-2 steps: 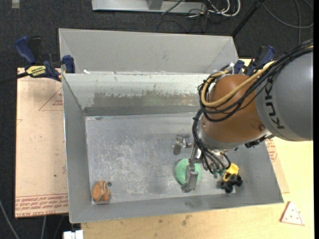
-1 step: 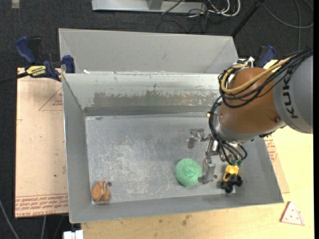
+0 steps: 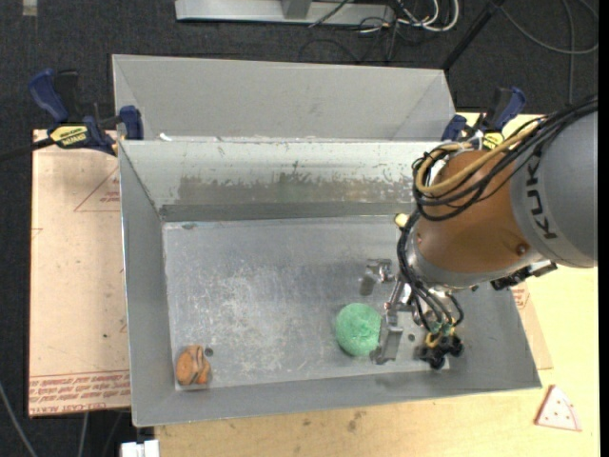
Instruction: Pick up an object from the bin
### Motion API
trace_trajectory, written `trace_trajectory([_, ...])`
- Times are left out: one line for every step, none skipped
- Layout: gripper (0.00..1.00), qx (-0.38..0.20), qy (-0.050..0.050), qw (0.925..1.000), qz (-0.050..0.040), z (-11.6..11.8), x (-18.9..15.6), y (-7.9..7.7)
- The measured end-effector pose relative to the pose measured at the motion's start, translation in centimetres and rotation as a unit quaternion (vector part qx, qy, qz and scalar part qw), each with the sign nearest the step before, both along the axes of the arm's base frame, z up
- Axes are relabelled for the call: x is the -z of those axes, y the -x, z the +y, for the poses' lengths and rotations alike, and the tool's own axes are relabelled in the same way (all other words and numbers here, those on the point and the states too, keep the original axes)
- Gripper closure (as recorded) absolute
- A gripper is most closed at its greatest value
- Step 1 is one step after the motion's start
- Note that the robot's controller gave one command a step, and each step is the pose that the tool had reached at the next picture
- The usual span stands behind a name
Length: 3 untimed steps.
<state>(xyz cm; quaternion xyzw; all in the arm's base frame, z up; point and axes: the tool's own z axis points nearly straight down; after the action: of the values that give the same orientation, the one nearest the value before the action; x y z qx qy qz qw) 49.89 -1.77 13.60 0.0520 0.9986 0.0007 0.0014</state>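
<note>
A green, roundish, spongy ball [image 3: 358, 330] lies on the bin floor right of the middle, near the front wall. My gripper [image 3: 382, 307] hangs low over the floor just right of the ball. Its fingers stand apart: one fingertip [image 3: 374, 275] is behind the ball, the other [image 3: 388, 341] sits against the ball's right side. The ball lies mostly left of the line between the fingertips and is not clamped.
A small orange-brown lump [image 3: 194, 366] rests in the front left corner of the bin. The arm with its orange cover and cables hangs over the bin's right side and hides the floor there.
</note>
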Motion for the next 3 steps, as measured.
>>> trace_trajectory([0.0,0.038,0.0,0.9993,-0.0009,0.7,6.8,1.0])
trace_trajectory([1.0,-0.026,0.0,0.9997,-0.0021,2.6,6.5,0.5])
trace_trajectory([1.0,-0.026,0.0,0.9997,-0.0021,2.5,6.5,0.5])
